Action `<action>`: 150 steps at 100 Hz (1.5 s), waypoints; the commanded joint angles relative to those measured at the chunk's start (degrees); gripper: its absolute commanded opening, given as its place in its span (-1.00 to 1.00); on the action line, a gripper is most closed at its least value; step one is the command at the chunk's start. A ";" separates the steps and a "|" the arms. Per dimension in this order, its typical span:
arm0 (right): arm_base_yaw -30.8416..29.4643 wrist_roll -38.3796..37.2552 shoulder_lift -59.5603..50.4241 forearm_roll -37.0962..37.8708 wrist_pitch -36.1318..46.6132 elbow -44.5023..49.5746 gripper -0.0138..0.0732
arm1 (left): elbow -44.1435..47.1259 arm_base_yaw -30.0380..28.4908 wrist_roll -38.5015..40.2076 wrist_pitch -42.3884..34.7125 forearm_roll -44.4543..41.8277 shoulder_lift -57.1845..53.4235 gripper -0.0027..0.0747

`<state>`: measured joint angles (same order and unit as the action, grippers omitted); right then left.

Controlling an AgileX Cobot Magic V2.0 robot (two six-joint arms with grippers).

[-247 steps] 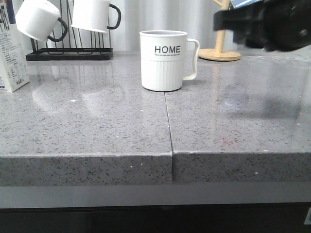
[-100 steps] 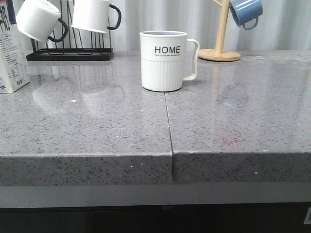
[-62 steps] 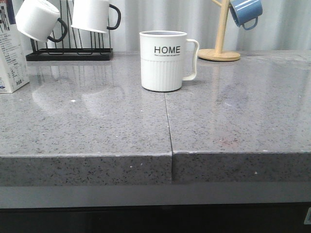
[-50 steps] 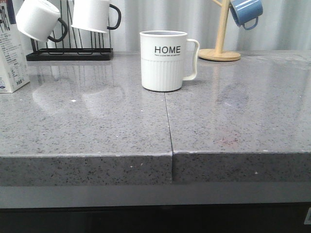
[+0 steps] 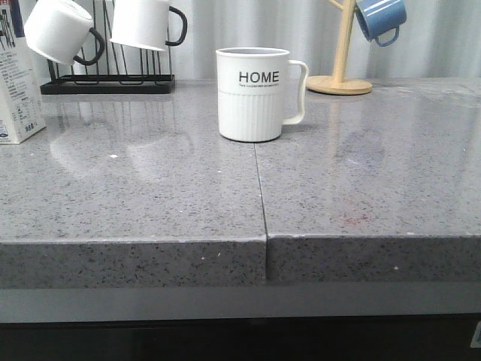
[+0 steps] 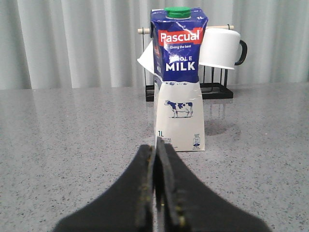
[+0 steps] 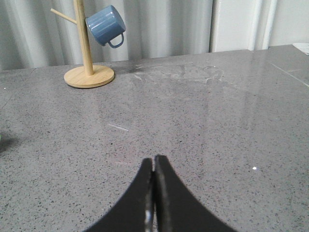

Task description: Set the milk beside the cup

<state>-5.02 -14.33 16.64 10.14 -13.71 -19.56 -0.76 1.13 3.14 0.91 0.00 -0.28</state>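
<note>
The white ribbed "HOME" cup point(image 5: 253, 94) stands upright in the middle of the grey counter, handle to the right. The milk carton point(image 5: 16, 90) stands at the far left edge of the front view, cut off by the frame. In the left wrist view the milk carton point(image 6: 179, 79) stands upright, blue top, cow picture facing the camera, some way beyond my left gripper point(image 6: 155, 145), which is shut and empty. My right gripper point(image 7: 154, 158) is shut and empty above bare counter. Neither gripper shows in the front view.
A black rack point(image 5: 109, 83) holding two white mugs with black handles point(image 5: 64, 30) stands at the back left, behind the carton point(image 6: 212, 92). A wooden mug tree point(image 5: 340, 79) with a blue mug point(image 5: 380, 19) stands at the back right, also in the right wrist view point(image 7: 89, 75).
The dark arm that filled the upper right of the front view earlier has gone out of view, uncovering the blue mug. Cup and carton have not moved.
</note>
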 commanded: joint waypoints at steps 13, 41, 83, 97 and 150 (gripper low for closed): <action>-0.36 -0.05 0.41 0.86 4.91 -1.52 -0.96 | -1.39 0.13 0.05 -4.42 0.00 -1.81 -0.99; -0.18 -0.05 0.41 0.86 4.91 -1.52 -0.96 | -1.39 0.13 0.05 -4.42 0.00 -1.81 -0.99; -0.18 -0.05 0.41 0.86 4.91 -1.52 -0.96 | -6.39 0.13 0.05 -0.59 2.92 1.39 -0.99; -0.18 -0.05 0.41 0.86 4.91 -1.52 -0.96 | -15.62 0.13 0.05 8.66 3.32 9.00 -0.99; -0.18 -0.05 0.41 0.86 4.91 -1.52 -0.96 | -37.20 0.13 -0.77 20.53 3.32 34.47 -0.94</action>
<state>-5.02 -14.33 16.64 10.14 -13.71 -19.56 -35.83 1.13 3.14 25.17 2.87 32.21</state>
